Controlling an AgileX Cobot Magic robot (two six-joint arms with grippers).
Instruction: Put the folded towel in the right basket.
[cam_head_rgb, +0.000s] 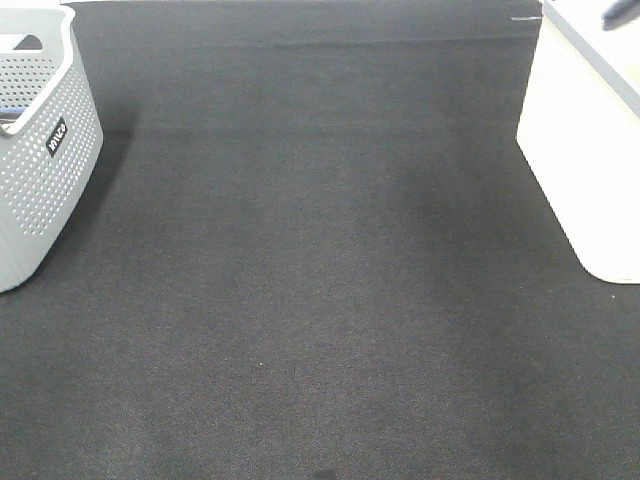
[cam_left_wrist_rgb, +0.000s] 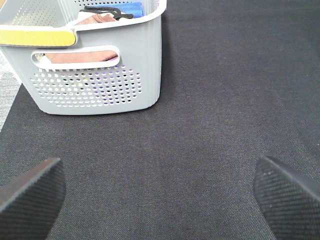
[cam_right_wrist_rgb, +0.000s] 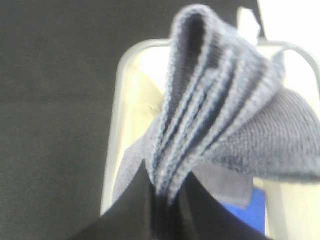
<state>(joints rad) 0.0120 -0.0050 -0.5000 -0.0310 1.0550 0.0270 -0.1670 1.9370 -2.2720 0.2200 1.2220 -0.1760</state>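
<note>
In the right wrist view my right gripper (cam_right_wrist_rgb: 162, 202) is shut on the folded grey-blue towel (cam_right_wrist_rgb: 220, 110), pinching its layered edge. The towel hangs over the open top of the white right basket (cam_right_wrist_rgb: 112, 130). In the exterior high view that basket (cam_head_rgb: 580, 150) stands at the right edge, and only a blurred bit of the towel is in view there. My left gripper (cam_left_wrist_rgb: 160, 187) is open and empty, well above the black mat in front of the grey left basket (cam_left_wrist_rgb: 100, 85).
The grey perforated left basket (cam_head_rgb: 40, 150) holds a reddish-brown towel (cam_left_wrist_rgb: 80, 56) and a blue item (cam_left_wrist_rgb: 125, 9). A blue item (cam_right_wrist_rgb: 250, 212) lies inside the right basket. A black mat (cam_head_rgb: 320, 300) covers the table between the baskets.
</note>
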